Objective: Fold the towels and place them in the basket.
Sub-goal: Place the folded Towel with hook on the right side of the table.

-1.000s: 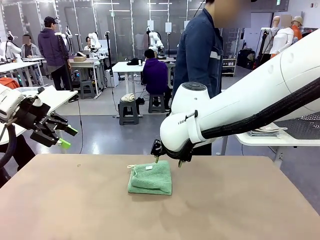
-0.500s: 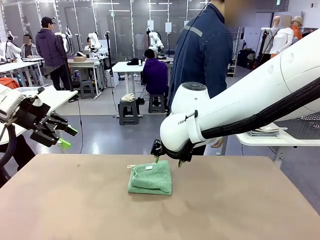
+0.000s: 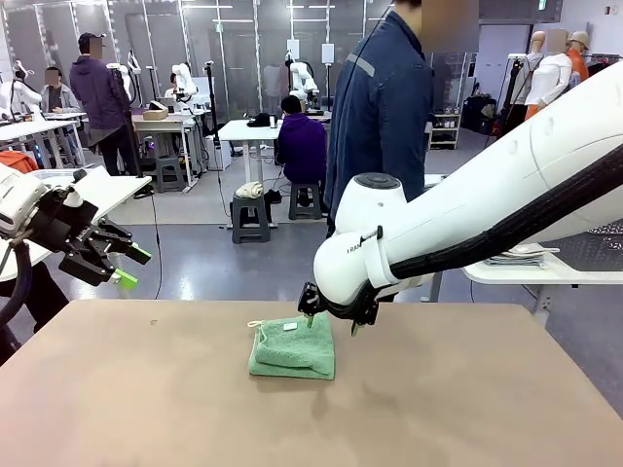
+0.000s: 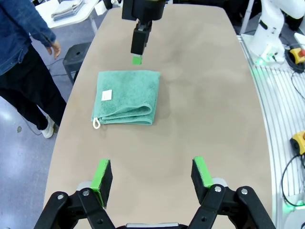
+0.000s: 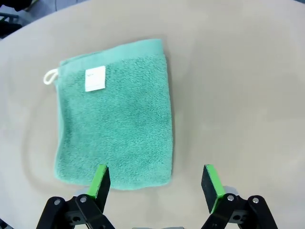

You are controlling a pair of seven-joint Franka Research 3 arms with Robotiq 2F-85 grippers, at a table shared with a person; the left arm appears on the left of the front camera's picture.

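towel [image 3: 292, 346]: mint green, folded, lying flat near the middle of the surface [image 3: 467, 389], white label facing up.
right hand [image 3: 331, 325]: I see it low at the towel's far right corner, fingers spread, pinching nothing; I cannot tell whether it touches the cloth.
left hand [image 3: 115, 263]: I have it raised off the surface's left edge, spread and empty.
person [image 3: 380, 107]: standing at the far side.
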